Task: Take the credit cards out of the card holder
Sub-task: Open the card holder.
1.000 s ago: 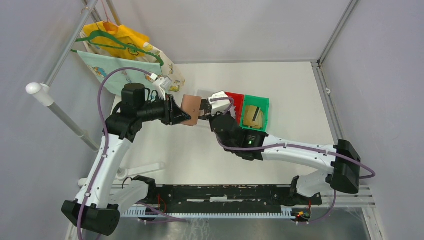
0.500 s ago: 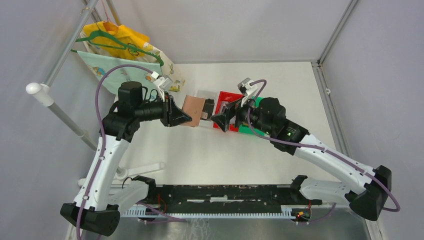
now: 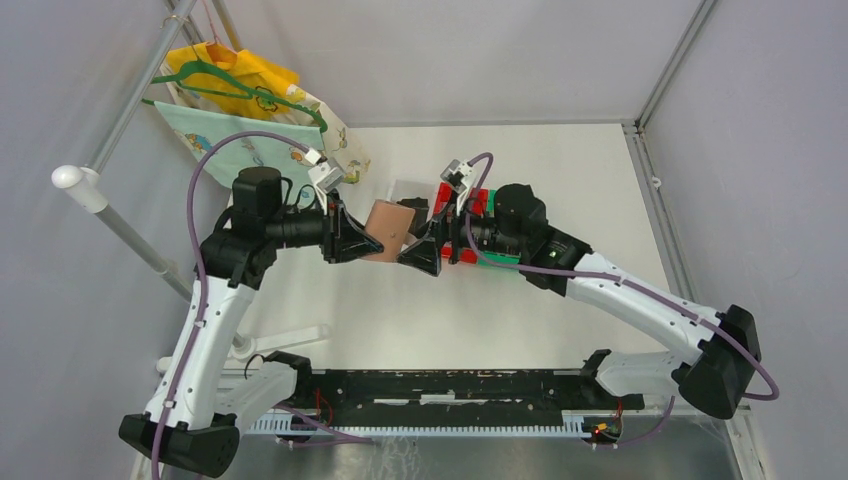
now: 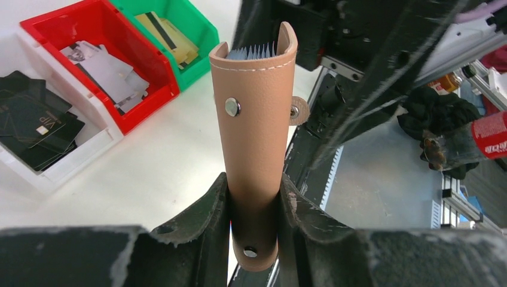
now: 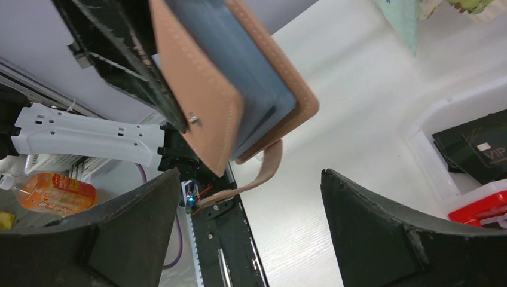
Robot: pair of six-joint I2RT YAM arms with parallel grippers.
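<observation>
Card holder (image 3: 388, 228) is off the surface (image 3: 560, 180), in mid-air between the two arms, left of centre.

Top view: left claw (image 3: 372, 243) is clamped on the holder's left end. Right claw (image 3: 408, 256) faces it from the right, tips just beside the other end; can't tell from here if they touch. Hanging clothes (image 3: 215, 140) at far left.

Left wrist: holder sticks straight out from between the left fingers (image 4: 206, 215), one pad pressed on each side, firm grip. Brown outer face is toward the camera. Far end is open, with light blue pockets (image 4: 257, 52) fanned inside. Snap tab (image 4: 297, 112) pokes out on the right. Credit cards (image 4: 107, 66) lie in bins on the surface beyond:
- black ones in the white bin (image 4: 66, 170)
- pale ones in the red bin (image 4: 149, 104)
- yellowish striped ones in the green bin (image 4: 200, 30)

Right wrist: right fingers (image 5: 382, 233) are spread wide, nothing gripped. Holder sits ahead of them, open edge toward the camera, blue pockets showing, tab dangling loose below. Can't tell whether any card sits in the pockets.
</observation>
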